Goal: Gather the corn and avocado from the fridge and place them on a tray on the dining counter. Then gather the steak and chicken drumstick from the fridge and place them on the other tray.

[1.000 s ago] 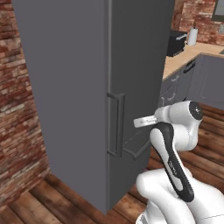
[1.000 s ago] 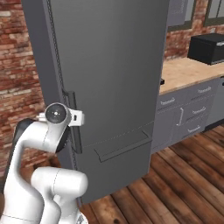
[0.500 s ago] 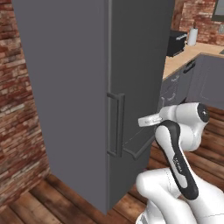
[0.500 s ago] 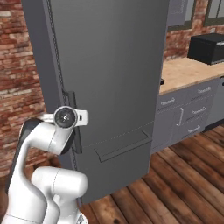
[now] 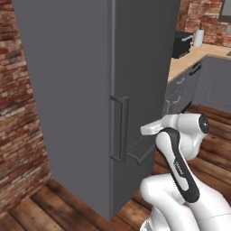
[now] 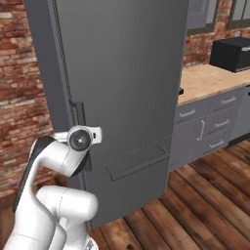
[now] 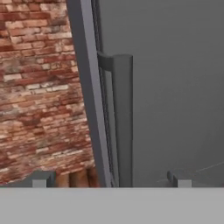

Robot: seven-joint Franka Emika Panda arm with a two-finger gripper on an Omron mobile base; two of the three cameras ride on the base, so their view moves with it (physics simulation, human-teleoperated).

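The fridge [image 5: 90, 90] stands shut, a tall grey body that fills the middle of both base views; the corn, avocado, steak and drumstick do not show anywhere. Its vertical handle [image 7: 122, 118] runs along the door edge, and a drawer handle [image 6: 136, 163] lies lower on the front. In the hand view the two fingers [image 7: 39, 179] are released, spread wide at 7 and 5 o'clock, with the handle between them but still ahead, not touched. The arm [image 5: 178, 158] is bent in front of the door. A brick wall [image 7: 39, 87] lies at 9 o'clock. At 2 o'clock a tabletop [image 6: 210, 80] carries a black microwave [image 6: 232, 53].
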